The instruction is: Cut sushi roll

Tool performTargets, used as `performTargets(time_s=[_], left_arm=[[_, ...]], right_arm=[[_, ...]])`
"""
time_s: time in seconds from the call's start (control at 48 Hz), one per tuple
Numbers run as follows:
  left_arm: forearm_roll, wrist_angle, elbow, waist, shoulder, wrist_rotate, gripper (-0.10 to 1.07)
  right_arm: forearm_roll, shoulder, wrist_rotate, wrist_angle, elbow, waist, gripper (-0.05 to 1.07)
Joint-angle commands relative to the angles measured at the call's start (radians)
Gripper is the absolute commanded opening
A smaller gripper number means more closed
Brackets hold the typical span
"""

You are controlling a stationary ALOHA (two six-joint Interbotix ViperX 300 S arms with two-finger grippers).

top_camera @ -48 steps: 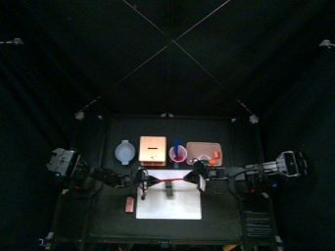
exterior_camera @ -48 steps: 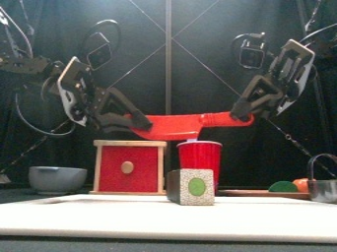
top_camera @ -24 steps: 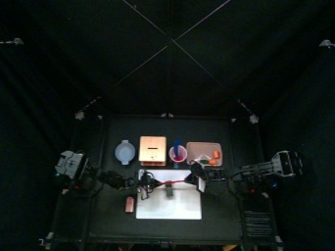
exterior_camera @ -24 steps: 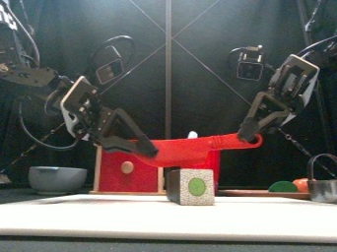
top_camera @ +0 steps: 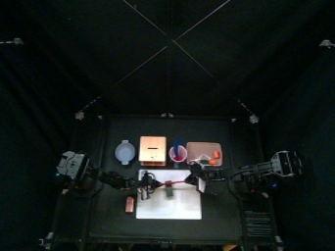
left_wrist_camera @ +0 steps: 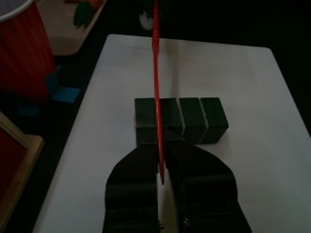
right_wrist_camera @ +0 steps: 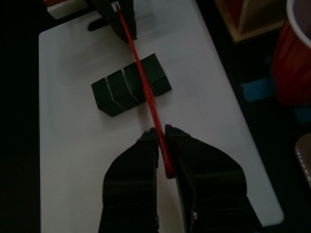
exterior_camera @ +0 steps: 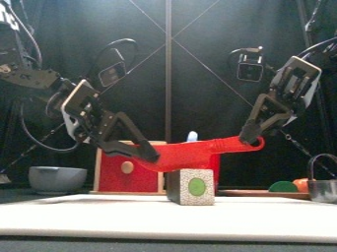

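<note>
On the white cutting board (left_wrist_camera: 219, 82), about at its middle, lies the sushi roll (left_wrist_camera: 183, 121): a short, dark blackish-green block with squarish ends and, in the front view, a green disc on its pale end face (exterior_camera: 195, 185). Its top already carries two or three cross grooves, so it looks partly portioned, though I cannot tell whether any groove goes right through. Over the roll, nearer one end, runs the red knife (exterior_camera: 198, 151), a thin, flat plastic-looking blade seen edge-on as a fine red line in both wrist views. It hangs just above the roll, so the cut in hand seems not yet made. The left end effector (left_wrist_camera: 159, 173) is clenched on one end of the knife and the right end effector (right_wrist_camera: 163, 153) grasps the other. Behind the roll stand a red cup (right_wrist_camera: 292, 55), a red-fronted wooden box (exterior_camera: 129, 165) and, off to the side, a grey bowl (exterior_camera: 55, 178), all on the black desk (exterior_camera: 27, 197).
</note>
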Motion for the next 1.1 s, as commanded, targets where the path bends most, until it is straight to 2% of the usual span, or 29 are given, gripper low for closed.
performTargets(time_s=[0.0,0.292,0.583,0.688,0.812,0.958,1.083], left_arm=[[0.0,0.011,-0.003,-0.008,0.0,0.003,0.4],[0.0,0.028,-0.005,-0.009,0.006,0.0,0.4],[-0.005,0.17,-0.057,-0.006,0.058,0.0,0.4],[-0.003,0.19,-0.071,-0.005,0.063,0.0,0.4],[-0.002,0.166,-0.064,-0.003,0.026,0.005,0.4],[0.015,0.15,-0.06,-0.002,-0.066,0.028,0.4],[0.023,0.161,-0.057,-0.008,-0.11,0.06,0.4]], right_arm=[[0.003,-0.008,0.005,-0.003,-0.009,-0.017,0.45],[0.009,0.028,0.006,-0.002,-0.012,-0.015,0.45],[0.031,0.118,0.006,-0.002,-0.014,-0.003,0.45],[0.028,0.13,0.005,-0.002,-0.021,-0.003,0.45],[0.018,0.098,0.003,0.009,-0.026,-0.003,0.45],[-0.008,0.009,0.002,0.061,-0.029,-0.003,0.45],[-0.014,-0.058,0.005,0.1,-0.025,0.005,0.45]])
